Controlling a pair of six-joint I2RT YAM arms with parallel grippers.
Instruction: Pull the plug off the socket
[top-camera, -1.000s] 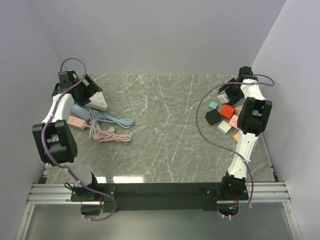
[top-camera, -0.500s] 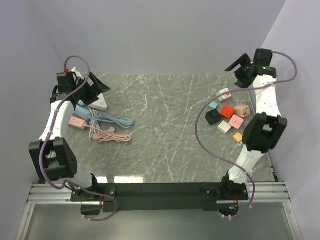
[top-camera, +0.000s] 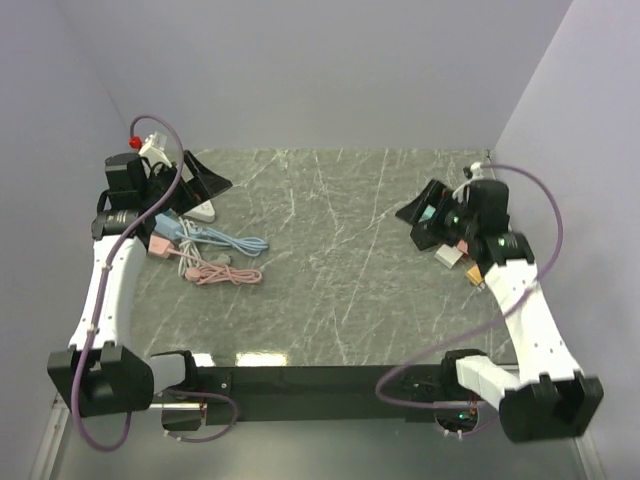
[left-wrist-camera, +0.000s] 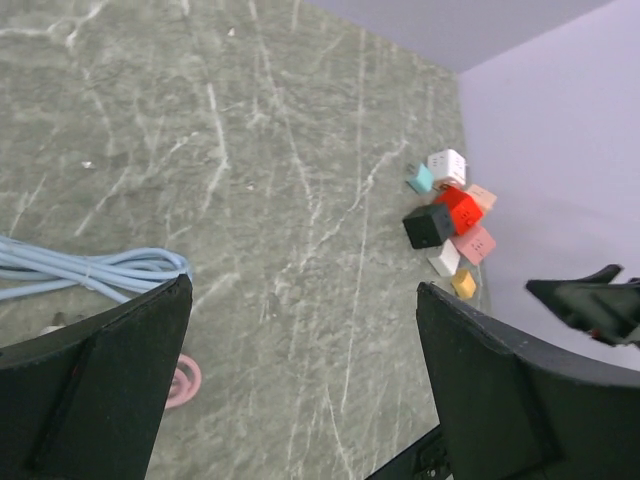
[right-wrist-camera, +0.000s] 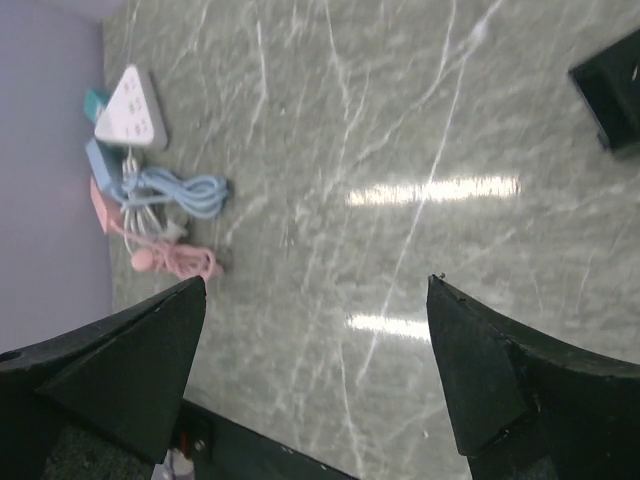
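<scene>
A white triangular socket strip (top-camera: 203, 211) lies at the back left, with a blue cable (top-camera: 232, 241) and a pink cable (top-camera: 226, 273) coiled beside it. All three show in the right wrist view: strip (right-wrist-camera: 132, 105), blue cable (right-wrist-camera: 172, 190), pink cable (right-wrist-camera: 172, 260). I cannot see which plug sits in the strip. My left gripper (top-camera: 197, 180) is open and empty, held above the strip and partly hiding it. In the left wrist view (left-wrist-camera: 303, 290) it frames bare table. My right gripper (top-camera: 424, 213) is open and empty, above the table's right side (right-wrist-camera: 316, 280).
Coloured cube sockets cluster at the right: white (left-wrist-camera: 447, 165), red (left-wrist-camera: 460, 207), black (left-wrist-camera: 428, 226), pink (left-wrist-camera: 475, 243), orange (left-wrist-camera: 463, 284). In the top view the right gripper hides most of them. The purple walls stand close on the left, back and right.
The right gripper swung from the back right corner up and inward over the cubes, now facing left. The left arm lifted and its gripper shifted slightly right over the strip.
</scene>
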